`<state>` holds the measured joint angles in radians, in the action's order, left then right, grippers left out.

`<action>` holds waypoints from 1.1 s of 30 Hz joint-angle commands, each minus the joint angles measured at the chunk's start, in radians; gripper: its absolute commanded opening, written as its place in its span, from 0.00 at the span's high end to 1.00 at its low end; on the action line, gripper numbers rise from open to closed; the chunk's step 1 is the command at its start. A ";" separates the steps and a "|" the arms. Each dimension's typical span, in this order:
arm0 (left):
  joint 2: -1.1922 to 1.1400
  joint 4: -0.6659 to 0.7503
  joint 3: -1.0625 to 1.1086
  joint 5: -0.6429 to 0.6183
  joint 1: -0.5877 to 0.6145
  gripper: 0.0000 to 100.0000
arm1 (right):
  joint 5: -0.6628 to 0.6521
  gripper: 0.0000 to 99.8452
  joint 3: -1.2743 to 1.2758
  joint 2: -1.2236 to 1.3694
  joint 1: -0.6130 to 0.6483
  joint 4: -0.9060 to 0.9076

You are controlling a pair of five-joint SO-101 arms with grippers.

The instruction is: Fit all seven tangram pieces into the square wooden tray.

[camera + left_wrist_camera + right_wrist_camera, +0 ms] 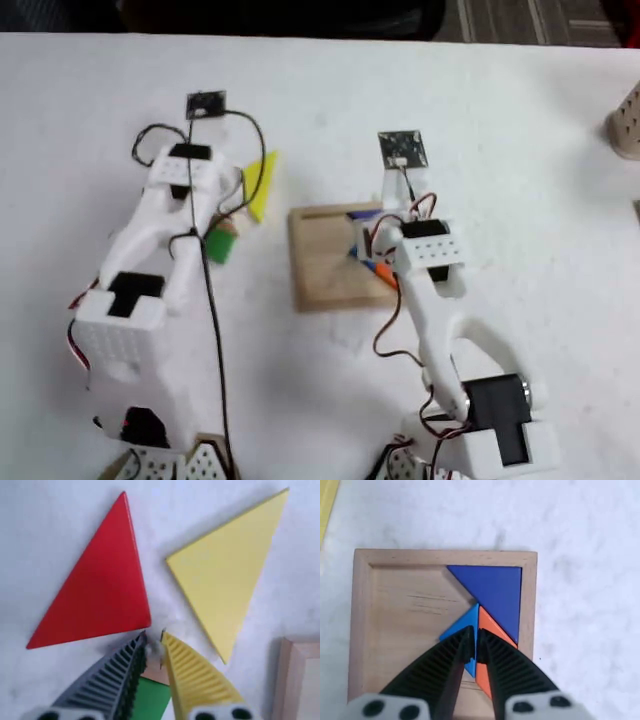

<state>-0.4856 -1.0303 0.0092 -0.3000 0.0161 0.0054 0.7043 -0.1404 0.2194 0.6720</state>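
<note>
Clutter around the work is small. A black cable runs along the left arm over the white bench. A beige perforated object stands at the bench edge, well apart from the right gripper, on its side away from the other arm.

Directly ahead of the left gripper lie two pieces flat on the bench, apart from each other. They are a red triangle and a yellow triangle, and the yellow one is on the side toward the square wooden tray. One corner of the red triangle comes very near to the tips.

The left arm stretches forward from its base, with its gripper pointing down at the bench. This gripper is drawn narrow, and the green piece sits between its two halves, tilted so that a wooden face shows.

The right arm bends over the tray, and its gripper hangs above the tray floor, closed to a thin slit and holding nothing. Under its tips a light blue triangle and an orange piece lie side by side, touching. Just ahead of the tips a dark blue triangle fills the tray corner.

Six pieces can be counted: three in the one tray and three outside it.
</note>
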 commanded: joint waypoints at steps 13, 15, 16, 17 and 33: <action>0.130 0.006 0.158 0.147 -0.015 0.93 | 0.003 0.98 -0.006 -0.048 -0.007 -0.025; 0.203 0.043 0.255 0.143 -0.015 0.92 | 0.003 0.98 -0.006 -0.048 -0.007 -0.025; 0.245 0.063 0.298 0.141 -0.015 0.92 | 0.003 0.98 -0.006 -0.048 -0.007 -0.025; 0.289 0.084 0.342 0.140 -0.015 0.92 | 0.003 0.98 -0.006 -0.048 -0.007 -0.025; 0.492 0.138 0.588 0.048 0.010 0.82 | 0.000 0.98 -0.005 -0.048 -0.004 -0.025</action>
<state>-0.0529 -0.8600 0.6030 -0.1972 0.0130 0.0054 0.7043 -0.1404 0.2194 0.6659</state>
